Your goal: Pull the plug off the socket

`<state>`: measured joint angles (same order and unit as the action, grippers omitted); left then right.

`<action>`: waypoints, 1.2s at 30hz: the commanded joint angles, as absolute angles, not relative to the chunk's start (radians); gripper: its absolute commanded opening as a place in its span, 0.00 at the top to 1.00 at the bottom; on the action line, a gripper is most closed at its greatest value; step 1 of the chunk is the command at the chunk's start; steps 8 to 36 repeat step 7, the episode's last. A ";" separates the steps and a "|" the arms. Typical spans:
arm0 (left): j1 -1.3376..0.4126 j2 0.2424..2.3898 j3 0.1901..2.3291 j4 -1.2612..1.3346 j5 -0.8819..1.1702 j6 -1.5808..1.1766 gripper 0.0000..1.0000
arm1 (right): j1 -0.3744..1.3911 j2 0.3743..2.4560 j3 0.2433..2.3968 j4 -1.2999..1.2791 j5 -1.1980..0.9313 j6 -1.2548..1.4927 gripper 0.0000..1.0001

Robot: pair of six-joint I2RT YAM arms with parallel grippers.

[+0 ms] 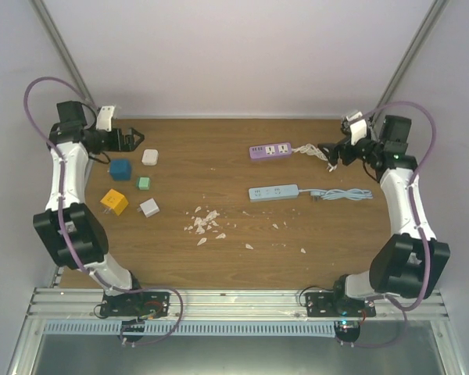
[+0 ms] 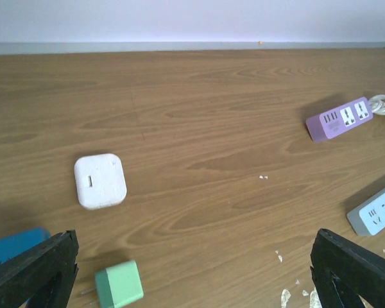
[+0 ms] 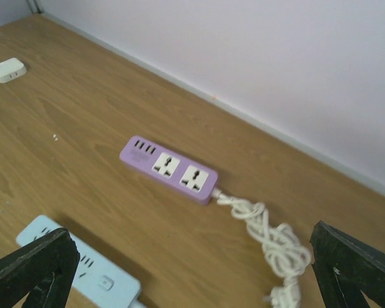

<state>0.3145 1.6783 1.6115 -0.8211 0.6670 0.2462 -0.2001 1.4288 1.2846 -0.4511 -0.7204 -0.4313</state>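
Purple socket (image 3: pixel 170 168) lies before right hand (image 3: pixel 190 256).

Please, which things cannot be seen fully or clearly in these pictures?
Light blue power strip: right wrist view, cut off by the bottom edge.
Blue block: left wrist view, mostly behind a jaw of the left gripper.
White scraps: top view, too small to identify.

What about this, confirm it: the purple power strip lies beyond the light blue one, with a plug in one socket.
No plug: the right wrist view shows both sockets of the purple power strip empty. It does lie beyond the light blue power strip.
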 commanded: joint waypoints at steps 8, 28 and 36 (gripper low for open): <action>0.323 1.567 1.507 -0.697 0.582 0.187 0.01 | -0.218 1.342 1.138 -0.360 -0.738 -0.334 0.00; 0.323 1.567 1.507 -0.697 0.582 0.187 0.01 | -0.218 1.342 1.138 -0.360 -0.738 -0.334 0.00; 0.323 1.567 1.507 -0.697 0.582 0.187 0.01 | -0.218 1.342 1.138 -0.360 -0.738 -0.334 0.00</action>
